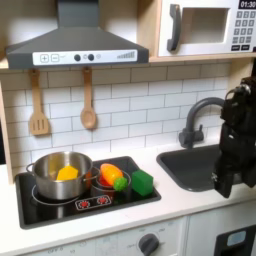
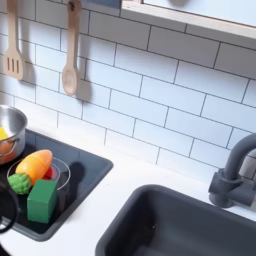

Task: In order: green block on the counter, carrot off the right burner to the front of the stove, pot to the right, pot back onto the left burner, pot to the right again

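The green block (image 1: 143, 182) (image 2: 42, 200) rests on the black stove (image 1: 60, 207) (image 2: 88, 160), by the right burner, close to the carrot's light green tip. The orange carrot (image 1: 108, 174) (image 2: 36, 164) lies across that burner. The steel pot (image 1: 58, 173) stands on the left burner with a yellow food piece (image 1: 67, 173) inside; its rim (image 2: 5, 148) shows at the second exterior view's left edge. My gripper (image 1: 224, 184) hangs blurred over the sink at the first exterior view's right, far from the block. Its jaws are too blurred to read.
A dark sink (image 1: 197, 166) (image 2: 190, 225) with a grey faucet (image 1: 199, 112) (image 2: 236, 172) is set into the off-white counter (image 1: 165, 205) (image 2: 112, 205) right of the stove. Two wooden utensils (image 1: 88, 105) (image 2: 70, 60) hang on the tiled wall. A range hood (image 1: 75, 45) is overhead.
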You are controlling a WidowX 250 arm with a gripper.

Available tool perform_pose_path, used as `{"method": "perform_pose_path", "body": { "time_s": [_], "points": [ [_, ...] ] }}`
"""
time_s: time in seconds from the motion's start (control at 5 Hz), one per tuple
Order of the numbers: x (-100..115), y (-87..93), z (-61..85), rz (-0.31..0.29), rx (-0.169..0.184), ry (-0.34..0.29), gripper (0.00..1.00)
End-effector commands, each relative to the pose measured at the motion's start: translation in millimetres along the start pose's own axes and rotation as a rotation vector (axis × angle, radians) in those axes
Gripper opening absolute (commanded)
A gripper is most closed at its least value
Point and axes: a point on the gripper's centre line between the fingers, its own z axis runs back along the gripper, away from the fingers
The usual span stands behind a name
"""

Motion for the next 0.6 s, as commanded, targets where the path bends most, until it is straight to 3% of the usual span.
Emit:
{"method": "perform_pose_path", "body": {
  "time_s": [0.0, 0.4],
  "points": [
    [14.7, 5.7, 6.6, 0.048, -0.024, -0.032, 1.0],
    [28.2, 17.5, 10.2, 0.087, -0.009, -0.059, 1.0]
  ]
}}
